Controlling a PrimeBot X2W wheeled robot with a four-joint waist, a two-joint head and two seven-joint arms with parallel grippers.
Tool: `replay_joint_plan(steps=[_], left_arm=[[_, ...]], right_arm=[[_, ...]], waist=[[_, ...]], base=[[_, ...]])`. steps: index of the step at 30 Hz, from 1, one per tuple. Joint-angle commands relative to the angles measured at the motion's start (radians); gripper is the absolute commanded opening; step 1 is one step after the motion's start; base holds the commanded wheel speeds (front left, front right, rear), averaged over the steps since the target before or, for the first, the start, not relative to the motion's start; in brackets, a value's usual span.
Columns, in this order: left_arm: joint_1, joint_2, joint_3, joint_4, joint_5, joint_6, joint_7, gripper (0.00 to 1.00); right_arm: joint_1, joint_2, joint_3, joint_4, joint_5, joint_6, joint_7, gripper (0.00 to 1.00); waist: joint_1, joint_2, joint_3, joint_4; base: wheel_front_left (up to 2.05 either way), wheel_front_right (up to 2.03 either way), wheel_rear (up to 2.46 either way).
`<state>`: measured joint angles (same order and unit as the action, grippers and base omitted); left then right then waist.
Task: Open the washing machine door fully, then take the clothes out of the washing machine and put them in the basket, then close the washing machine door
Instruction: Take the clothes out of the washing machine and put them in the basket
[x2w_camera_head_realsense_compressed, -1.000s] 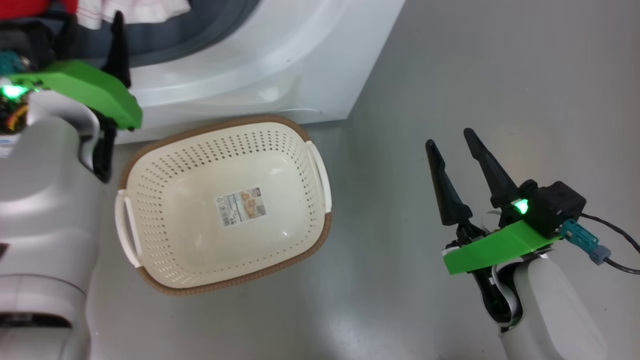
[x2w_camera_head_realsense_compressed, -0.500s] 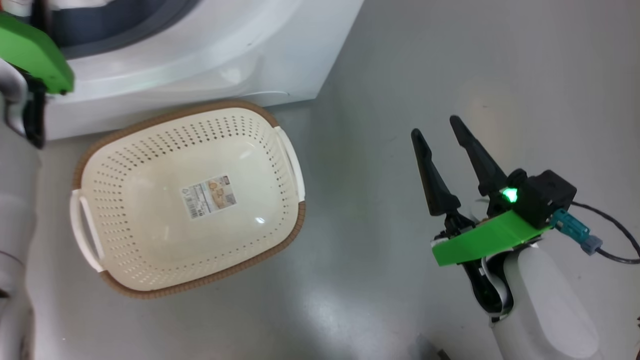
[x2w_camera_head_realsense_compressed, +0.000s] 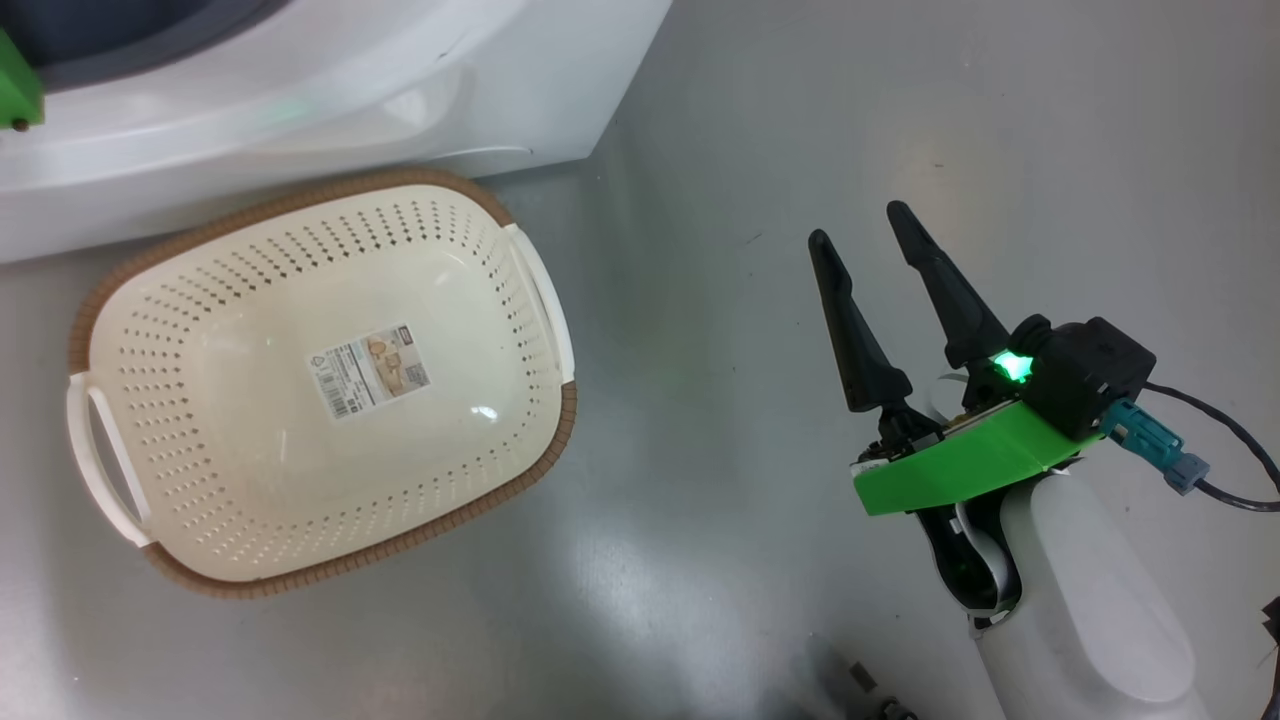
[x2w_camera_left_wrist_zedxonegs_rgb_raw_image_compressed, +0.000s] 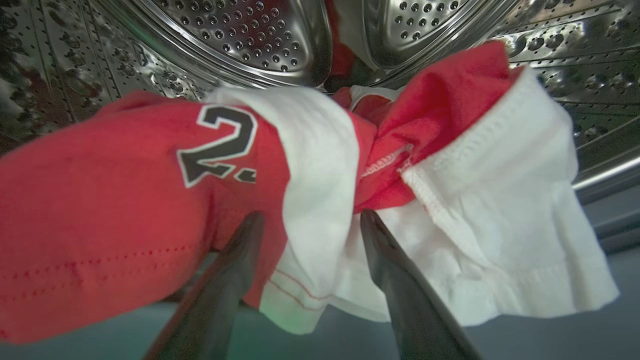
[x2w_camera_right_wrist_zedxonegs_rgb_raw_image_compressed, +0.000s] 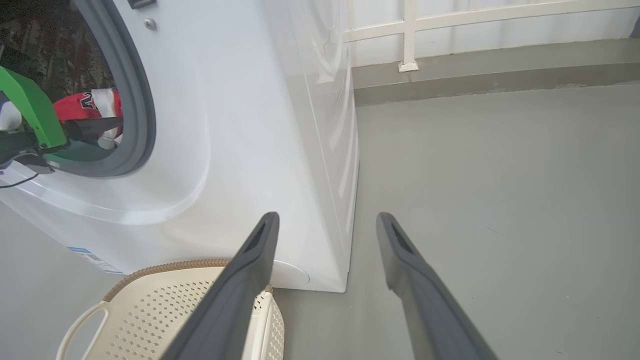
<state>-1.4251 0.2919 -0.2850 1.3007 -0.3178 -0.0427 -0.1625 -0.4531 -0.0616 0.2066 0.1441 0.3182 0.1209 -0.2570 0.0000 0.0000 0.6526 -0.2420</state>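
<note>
Reaching into the washing machine (x2w_camera_right_wrist_zedxonegs_rgb_raw_image_compressed: 240, 125) for the clothes (x2w_camera_left_wrist_zedxonegs_rgb_raw_image_compressed: 125, 200) at 12 o'clock: left jaws wide open, holding nothing yet, white fold between them. Next I'd pinch, then haul to the basket (x2w_camera_head_realsense_compressed: 560, 420), 9 o'clock of my open, empty right jaws.

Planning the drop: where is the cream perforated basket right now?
The cream-white perforated plastic basket sits on the grey floor at the head view's left, just in front of the white washing machine.
</note>
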Motion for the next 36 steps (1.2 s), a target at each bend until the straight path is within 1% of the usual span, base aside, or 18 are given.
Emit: replay_joint_plan(steps=[1,2,3,4,5,11,19,23,24,29,36], left_arm=[[-0.025,0.051,-0.003,-0.015,0.013,0.009,-0.003,1.0],[-0.029,0.052,-0.005,-0.015,0.014,0.009,-0.005,0.87],[-0.031,0.053,-0.007,-0.015,0.014,0.008,-0.005,0.36],[-0.033,0.055,-0.009,-0.014,0.014,0.012,-0.01,0.16],[-0.034,0.057,-0.008,-0.014,0.012,0.015,-0.013,0.0],[-0.026,0.059,-0.002,-0.013,-0.006,0.009,-0.039,0.0],[0.027,0.014,0.019,-0.017,-0.048,-0.014,-0.086,0.0],[0.065,-0.01,0.036,-0.046,-0.071,-0.03,-0.097,0.0],[0.076,-0.015,0.038,-0.062,-0.073,-0.034,-0.098,0.0],[0.162,-0.03,0.087,-0.228,-0.084,-0.041,-0.099,0.0],[0.315,-0.058,0.154,-0.448,-0.044,-0.052,-0.099,0.0]], right_arm=[[0.008,0.011,0.021,-0.027,0.007,0.01,-0.005,1.0],[0.007,0.011,0.022,-0.029,0.007,0.01,-0.005,1.0],[0.006,0.011,0.022,-0.03,0.008,0.01,-0.005,1.0],[0.006,0.011,0.024,-0.031,0.008,0.01,-0.005,1.0],[0.006,0.011,0.024,-0.032,0.008,0.01,-0.005,1.0],[0.009,0.011,0.015,-0.031,0.005,0.01,-0.005,1.0],[0.015,0.011,0.003,-0.024,-0.006,0.01,-0.005,1.0],[0.021,0.011,-0.007,-0.017,-0.013,0.01,-0.005,1.0],[0.023,0.011,-0.009,-0.015,-0.015,0.01,-0.005,1.0],[0.037,0.011,-0.025,-0.01,-0.027,0.01,-0.005,1.0],[0.063,0.011,-0.044,-0.006,-0.038,0.01,-0.005,1.0]], waist=[[0.0,0.0,0.01,-0.004],[0.0,0.0,0.012,-0.005],[0.0,0.0,0.014,-0.006],[0.0,0.0,0.015,-0.007],[0.0,0.0,0.015,-0.007],[0.0,0.0,0.008,0.002],[0.0,0.0,-0.029,0.044],[0.0,0.0,-0.054,0.064],[0.0,0.0,-0.06,0.069],[0.0,0.0,-0.086,0.092],[0.0,0.0,-0.127,0.116]], base=[[0.0,0.0,0.0],[0.0,0.0,0.0],[0.0,0.0,0.0],[0.0,0.0,0.0],[0.0,0.0,0.0],[0.0,0.0,0.0],[0.0,0.0,0.0],[0.0,0.0,0.0],[0.0,0.0,0.0],[0.0,0.0,0.0],[0.0,0.0,0.0]])
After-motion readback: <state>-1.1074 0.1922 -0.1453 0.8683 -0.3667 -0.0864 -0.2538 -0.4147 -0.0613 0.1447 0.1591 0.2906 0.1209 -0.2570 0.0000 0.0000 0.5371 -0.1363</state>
